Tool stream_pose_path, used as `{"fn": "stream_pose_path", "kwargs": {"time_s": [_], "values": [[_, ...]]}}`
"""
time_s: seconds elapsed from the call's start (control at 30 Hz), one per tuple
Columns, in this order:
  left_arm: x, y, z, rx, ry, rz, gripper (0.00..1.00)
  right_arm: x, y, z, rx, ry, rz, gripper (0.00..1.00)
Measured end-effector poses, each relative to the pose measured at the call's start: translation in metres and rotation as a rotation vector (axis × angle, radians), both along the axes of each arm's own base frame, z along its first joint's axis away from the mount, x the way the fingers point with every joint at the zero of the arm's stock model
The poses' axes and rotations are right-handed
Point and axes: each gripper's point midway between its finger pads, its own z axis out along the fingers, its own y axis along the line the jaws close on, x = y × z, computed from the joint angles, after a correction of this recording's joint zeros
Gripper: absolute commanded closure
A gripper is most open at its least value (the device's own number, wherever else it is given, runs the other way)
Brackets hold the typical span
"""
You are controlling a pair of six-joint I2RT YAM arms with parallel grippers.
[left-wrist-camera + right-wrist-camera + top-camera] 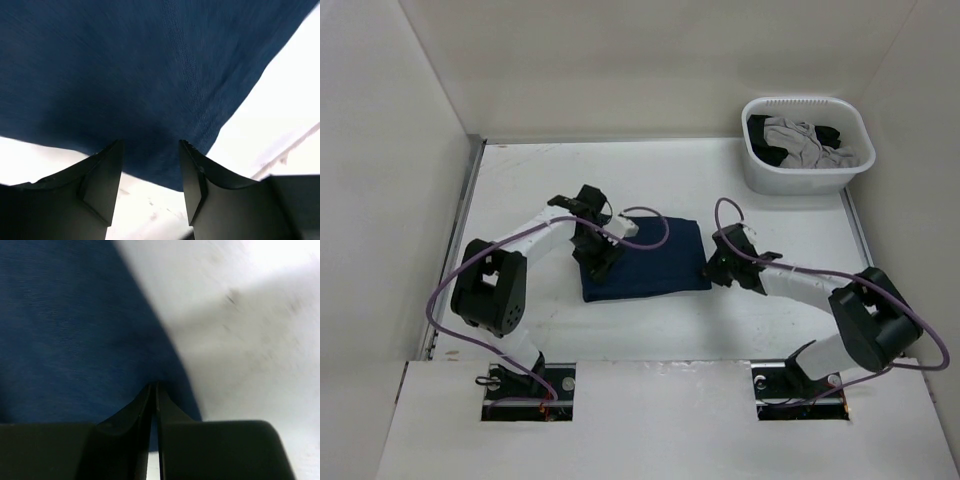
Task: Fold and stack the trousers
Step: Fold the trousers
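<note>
The trousers (650,258) are dark navy denim, folded into a flat rectangle in the middle of the white table. My left gripper (598,262) is at their left near edge. In the left wrist view it (150,145) is open and empty, with the trousers (125,65) just beyond the fingertips. My right gripper (713,268) is at their right edge. In the right wrist view it (153,386) is shut, its tips against the rounded edge of the cloth (65,330). I see no cloth between the jaws. The tan patch is hidden.
A white plastic basket (790,180) stands at the back right with grey and black garments (805,143) in it. White walls enclose the table on the left, back and right. Purple cables loop over both arms.
</note>
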Motion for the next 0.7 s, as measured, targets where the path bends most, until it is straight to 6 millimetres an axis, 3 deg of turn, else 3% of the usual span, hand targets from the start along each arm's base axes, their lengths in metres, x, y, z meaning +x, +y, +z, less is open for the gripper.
{"fn": "stream_pose_path", "kwargs": {"time_s": [0.13, 0.3, 0.37, 0.4, 0.43, 0.5, 0.6, 0.7], "values": [[-0.021, 0.018, -0.025, 0.1, 0.037, -0.026, 0.55, -0.016, 0.004, -0.006, 0.047, 0.03, -0.053, 0.93], [-0.018, 0.028, -0.036, 0.168, -0.007, -0.05, 0.54, -0.024, 0.011, -0.008, 0.093, 0.049, -0.088, 0.93], [-0.016, 0.029, -0.035, 0.171, -0.016, -0.053, 0.52, -0.025, 0.009, -0.006, 0.102, 0.044, -0.103, 0.88], [-0.015, 0.029, -0.035, 0.171, -0.021, -0.054, 0.51, -0.026, 0.007, -0.003, 0.105, 0.038, -0.106, 0.81], [-0.013, 0.031, -0.033, 0.17, -0.029, -0.051, 0.5, -0.028, 0.004, 0.001, 0.105, 0.03, -0.112, 0.65], [-0.004, 0.036, -0.025, 0.162, -0.068, -0.032, 0.48, -0.03, -0.005, 0.018, 0.097, -0.01, -0.122, 0.0], [0.029, 0.044, 0.011, 0.104, -0.199, 0.044, 0.45, -0.023, -0.027, 0.059, 0.051, -0.116, -0.11, 0.0], [0.085, 0.059, 0.085, -0.016, -0.428, 0.218, 0.43, 0.006, -0.074, 0.11, -0.046, -0.225, -0.131, 0.0]]}}
